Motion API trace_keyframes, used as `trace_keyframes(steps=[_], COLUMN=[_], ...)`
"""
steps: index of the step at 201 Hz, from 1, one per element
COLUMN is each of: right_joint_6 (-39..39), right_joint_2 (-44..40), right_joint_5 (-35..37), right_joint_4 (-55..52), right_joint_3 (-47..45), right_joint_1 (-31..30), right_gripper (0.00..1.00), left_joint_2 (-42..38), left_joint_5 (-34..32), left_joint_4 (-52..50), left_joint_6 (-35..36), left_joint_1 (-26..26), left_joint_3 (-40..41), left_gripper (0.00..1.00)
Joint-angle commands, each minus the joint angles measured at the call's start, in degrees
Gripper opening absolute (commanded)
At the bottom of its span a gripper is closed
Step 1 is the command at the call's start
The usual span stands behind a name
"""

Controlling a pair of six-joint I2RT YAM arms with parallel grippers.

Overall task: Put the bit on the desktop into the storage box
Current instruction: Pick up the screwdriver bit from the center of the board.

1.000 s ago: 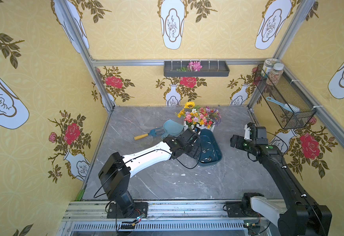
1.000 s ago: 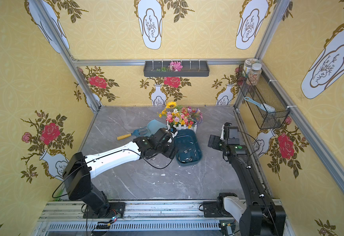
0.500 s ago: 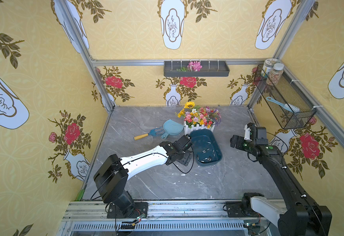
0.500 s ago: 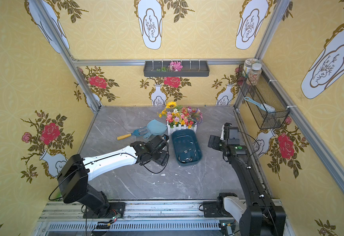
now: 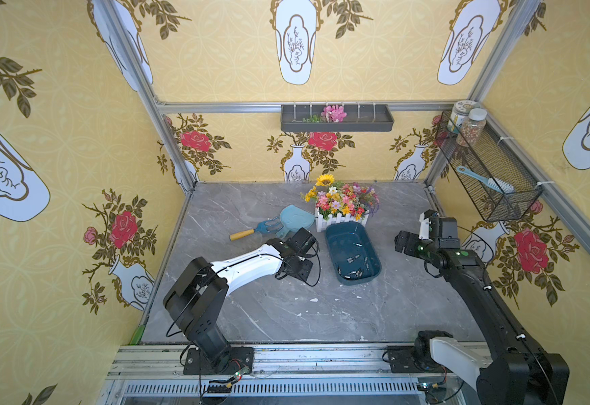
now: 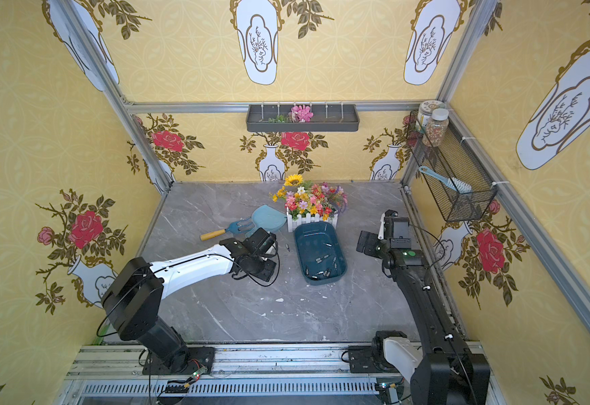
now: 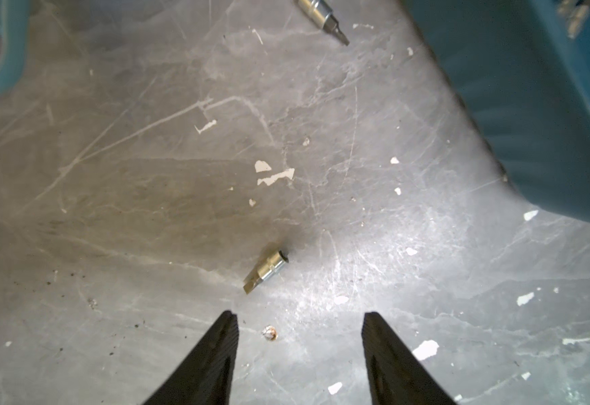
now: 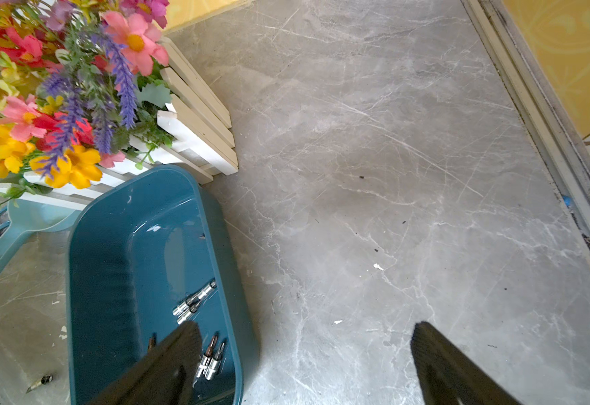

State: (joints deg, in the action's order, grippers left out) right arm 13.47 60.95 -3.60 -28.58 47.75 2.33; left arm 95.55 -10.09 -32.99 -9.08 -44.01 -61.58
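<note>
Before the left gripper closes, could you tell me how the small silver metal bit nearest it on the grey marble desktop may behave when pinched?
The small silver metal bit lies on its side; its round collar suggests it could roll if nudged. Shiny metal on the smooth grey marble desktop may skid away from the left gripper. It looks rigid.

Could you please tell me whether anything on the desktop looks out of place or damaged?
A flat-tipped bit and a second bit lie loose on the desktop beside the storage box, not inside; white chips fleck the surface like damage.
</note>
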Motion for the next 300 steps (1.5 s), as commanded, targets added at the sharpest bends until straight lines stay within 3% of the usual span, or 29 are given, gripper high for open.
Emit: trace_keyframes(steps=[1,138,182,227,300], right_joint_6=[0.0,-0.03,-0.1,-0.1,-0.05], right_joint_2=[-0.08,0.27,0.55,0.58,0.57], right_joint_5=[-0.03,0.39,0.29,0.32,0.17], right_joint_4=[1.5,1.42,1.43,1.48,1.37], right_joint_3=[-0.11,-0.11,-0.1,-0.18,-0.03], right_joint_1=[-0.03,0.05,0.06,0.11,0.03], right_gripper=[0.97,0.97,0.97,0.97,0.97], left_joint_2=[1.59,10.36,10.03,9.23,7.14], left_joint_5=[3.18,2.4,2.6,2.62,2.35], left_joint_4=[0.46,0.39,0.98,1.37,2.08], left_joint_6=[1.21,3.21,2.53,2.23,1.4], left_joint_1=[0.91,2.79,2.77,2.79,2.78], left_joint_3=[0.46,-1.75,-0.12,0.24,0.11], left_gripper=[0.59,0.44,0.26,0.14,0.12])
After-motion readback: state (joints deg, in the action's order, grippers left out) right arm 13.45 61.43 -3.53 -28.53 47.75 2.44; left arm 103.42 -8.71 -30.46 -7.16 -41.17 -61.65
